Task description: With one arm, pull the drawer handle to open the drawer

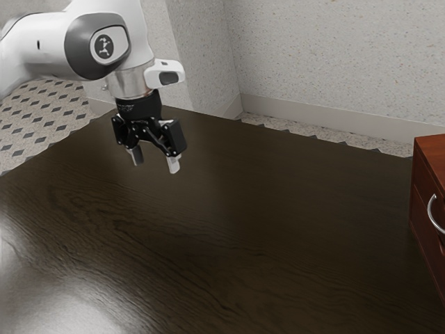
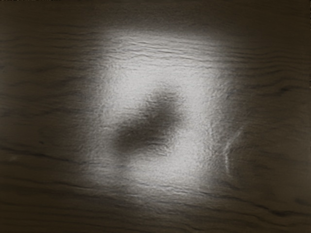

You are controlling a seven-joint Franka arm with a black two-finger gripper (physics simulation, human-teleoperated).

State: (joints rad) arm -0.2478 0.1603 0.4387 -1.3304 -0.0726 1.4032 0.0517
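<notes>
My fingers (image 1: 156, 161) hang spread and empty over the dark bench (image 1: 243, 229) at the exterior view's left. Bare bench runs rightward to the drawer (image 1: 423, 209) at the right edge, its curved handle (image 1: 434, 213) well apart from me.

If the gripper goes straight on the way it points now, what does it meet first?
Probably the dark table right below: the gripper points down with open fingers, nothing between. The drawer handle lies far toward the exterior view's right.
</notes>
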